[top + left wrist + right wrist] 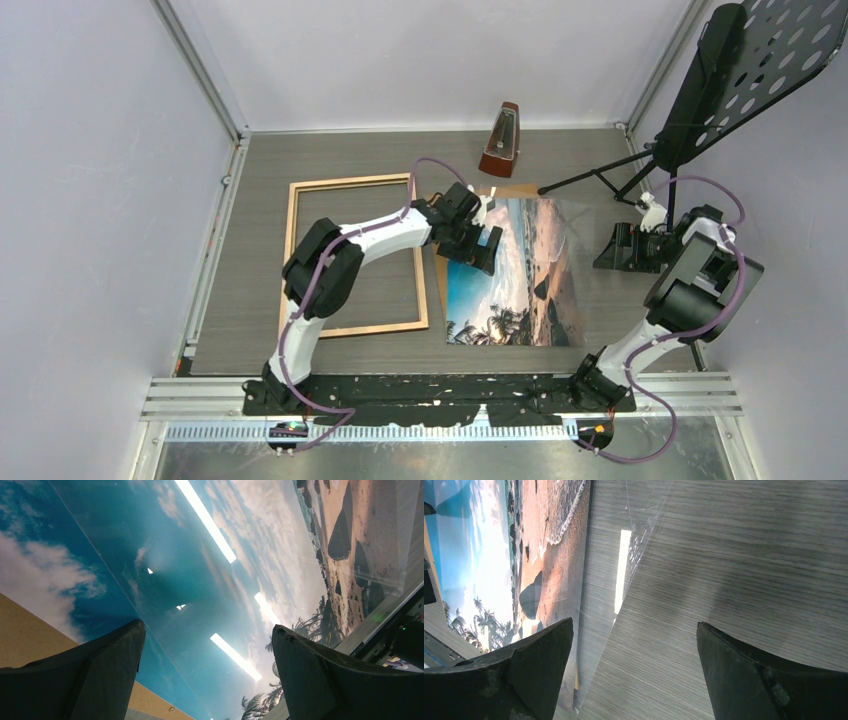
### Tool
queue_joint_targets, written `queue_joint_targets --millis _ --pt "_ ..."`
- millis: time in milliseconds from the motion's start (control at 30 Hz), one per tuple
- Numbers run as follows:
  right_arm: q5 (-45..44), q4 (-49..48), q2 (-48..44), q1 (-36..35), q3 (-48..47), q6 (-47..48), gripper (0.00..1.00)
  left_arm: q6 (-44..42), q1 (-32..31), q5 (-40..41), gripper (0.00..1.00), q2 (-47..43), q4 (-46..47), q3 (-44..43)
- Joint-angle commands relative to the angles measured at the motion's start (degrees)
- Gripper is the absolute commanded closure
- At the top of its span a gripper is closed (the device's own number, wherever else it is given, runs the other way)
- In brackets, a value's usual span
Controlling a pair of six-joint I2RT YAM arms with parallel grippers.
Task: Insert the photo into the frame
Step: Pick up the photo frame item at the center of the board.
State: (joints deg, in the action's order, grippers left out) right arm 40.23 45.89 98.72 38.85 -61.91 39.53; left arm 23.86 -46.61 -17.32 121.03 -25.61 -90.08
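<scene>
The photo (520, 290), a glossy beach print, lies face up right of the table's middle on a brown backing sheet (510, 190). A clear pane (577, 250) lies askew over it and overhangs its right edge. The frame (293, 260), a thin wood-coloured border with nothing inside it, lies flat to the left. My left gripper (487, 245) is open just above the photo's upper left part; its wrist view (207, 627) shows the photo (200, 580) and the backing (25, 635) between the fingers. My right gripper (615, 247) is open over bare table right of the photo (489, 555), beside the pane's edge (604, 580).
A brown metronome (500, 140) stands at the back middle. A black music stand (740, 70) rises at the back right, its legs (600, 175) reaching toward the photo. Walls close in the table on the left, back and right.
</scene>
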Motion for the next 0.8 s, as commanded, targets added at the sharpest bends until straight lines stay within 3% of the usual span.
queue_joint_targets --millis 0,767 --pt "1.7 1.89 0.7 0.2 -2.55 -0.53 0.0 0.83 -1.08 -0.31 0.01 1.43 -1.13 -2.63" --pt "0.38 3.31 9.21 -4.7 -9.1 -2.72 0.04 0.3 -1.64 -0.07 0.01 2.5 -1.17 -1.24"
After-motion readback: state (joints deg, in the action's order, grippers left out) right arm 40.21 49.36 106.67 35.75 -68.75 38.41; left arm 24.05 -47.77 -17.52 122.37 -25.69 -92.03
